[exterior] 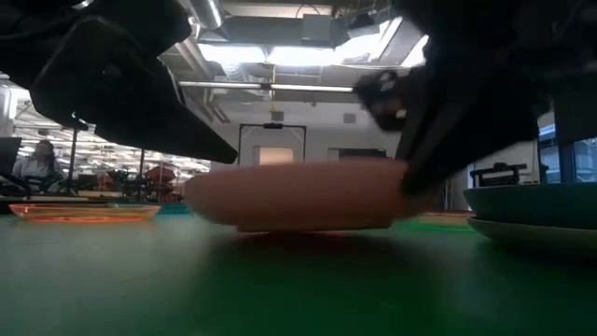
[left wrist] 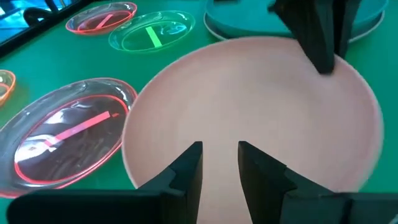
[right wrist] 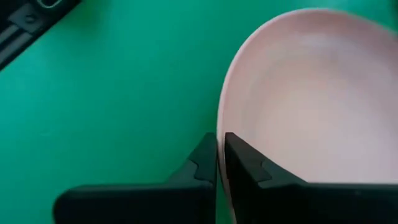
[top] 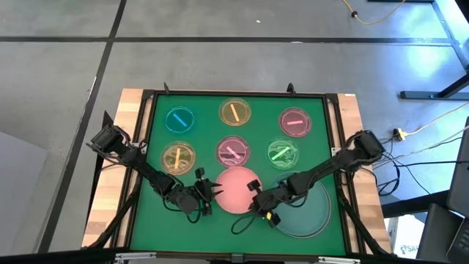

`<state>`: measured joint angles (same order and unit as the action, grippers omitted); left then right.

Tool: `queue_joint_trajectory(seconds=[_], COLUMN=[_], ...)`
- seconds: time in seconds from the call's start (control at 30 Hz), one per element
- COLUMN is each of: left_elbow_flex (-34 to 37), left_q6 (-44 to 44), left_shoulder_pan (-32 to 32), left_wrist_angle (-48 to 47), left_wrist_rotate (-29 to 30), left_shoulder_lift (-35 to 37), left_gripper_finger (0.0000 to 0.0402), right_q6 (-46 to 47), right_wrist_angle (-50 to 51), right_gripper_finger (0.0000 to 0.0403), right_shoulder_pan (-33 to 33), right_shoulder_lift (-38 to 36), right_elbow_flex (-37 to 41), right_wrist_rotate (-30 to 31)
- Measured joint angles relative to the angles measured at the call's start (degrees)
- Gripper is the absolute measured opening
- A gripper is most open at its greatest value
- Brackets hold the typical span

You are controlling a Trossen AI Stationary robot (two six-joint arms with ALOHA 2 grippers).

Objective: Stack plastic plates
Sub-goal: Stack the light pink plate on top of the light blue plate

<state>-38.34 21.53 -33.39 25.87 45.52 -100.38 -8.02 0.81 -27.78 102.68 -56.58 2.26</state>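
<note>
The large pink plate (top: 237,189) is being lifted just off the green mat (top: 205,110) of the counter (top: 121,125), right between the two hands. Its rim on the right-arm side is pinched by the right hand (right wrist: 220,163), one finger inside the plate and one outside, clamped tight on the edge. The left hand (left wrist: 220,163) is parked at the opposite edge with its fingers parted a bit over the plate's inner surface, so nothing is gripped there.

Just past the right hand, on the side away from the pink plate, a large teal plate (top: 306,213) is seen lying on a grey-white plate (exterior: 532,233); whether there's more under it can't be told.

Beyond both hands, the small see-through plates are spread in two rows: closest are a yellow one (top: 178,157), a pink one (top: 233,151) touching or nearly touching the big pink plate, and a green one (top: 282,152). Farther out are a blue one (top: 179,119), another yellow one (top: 234,112) and another pink one (top: 294,122). Each is marked with a coloured bar in the middle.

In the low view the big pink plate is seen slightly off the mat.
</note>
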Motion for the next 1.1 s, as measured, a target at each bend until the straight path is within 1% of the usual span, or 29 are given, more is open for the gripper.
queue_joint_trajectory(seconds=[0.07, 0.13, 0.23, 0.33, 0.43, 0.53, 0.63, 0.73, 0.87, 1.0, 1.1], left_elbow_flex=[-0.01, -0.01, -0.01, -0.01, -0.01, -0.01, -0.01, -0.01, -0.01, -0.01, -0.01], left_q6=[0.00, -0.14, -0.19, -0.19, -0.18, -0.17, -0.19, -0.18, -0.19, -1.07, -1.13], left_shoulder_pan=[0.00, 0.00, 0.00, 0.00, 0.00, 0.00, 0.00, 0.00, 0.00, 0.03, 0.32], left_wrist_angle=[0.00, 0.09, 0.03, -0.25, -0.40, -0.46, -0.80, -0.82, -0.83, -0.83, -0.83], left_wrist_rotate=[0.00, 0.00, 0.02, 0.00, 0.00, 0.00, 0.00, 0.01, 0.00, 0.02, 0.02], left_shoulder_lift=[0.00, 0.00, 0.00, 0.00, 0.00, 0.00, 0.00, 0.00, 0.00, 0.00, 0.00], left_gripper_finger=[0.0095, 0.0095, 0.0095, 0.0095, 0.0095, 0.0095, 0.0095, 0.0095, 0.0095, 0.0095, 0.0095], right_q6=[0.07, 0.46, 2.87, 5.03, 9.40, 16.14, 23.45, 29.70, 39.18, 47.97, 51.51], right_wrist_angle=[2.91, 5.26, 9.11, 13.90, 19.11, 25.41, 30.01, 34.04, 38.19, 37.81, 36.84], right_gripper_finger=[0.0005, 0.0005, 0.0008, 0.0003, 0.0003, 0.0004, 0.0004, 0.0004, 0.0004, 0.0005, 0.0005], right_shoulder_pan=[-0.99, -2.10, -3.90, -5.77, -7.54, -9.24, -10.95, -13.18, -16.24, -19.21, -20.43], right_shoulder_lift=[-2.55, -5.61, -10.72, -15.47, -20.23, -24.39, -27.57, -29.25, -29.52, -28.51, -27.55], right_elbow_flex=[0.00, 0.00, -0.04, -0.04, -0.04, -0.04, -0.04, -0.04, 0.04, 2.14, 4.63], right_wrist_rotate=[2.75, 3.81, 5.61, 8.58, 10.22, 9.77, 6.33, 3.13, 1.17, 1.07, 1.16])
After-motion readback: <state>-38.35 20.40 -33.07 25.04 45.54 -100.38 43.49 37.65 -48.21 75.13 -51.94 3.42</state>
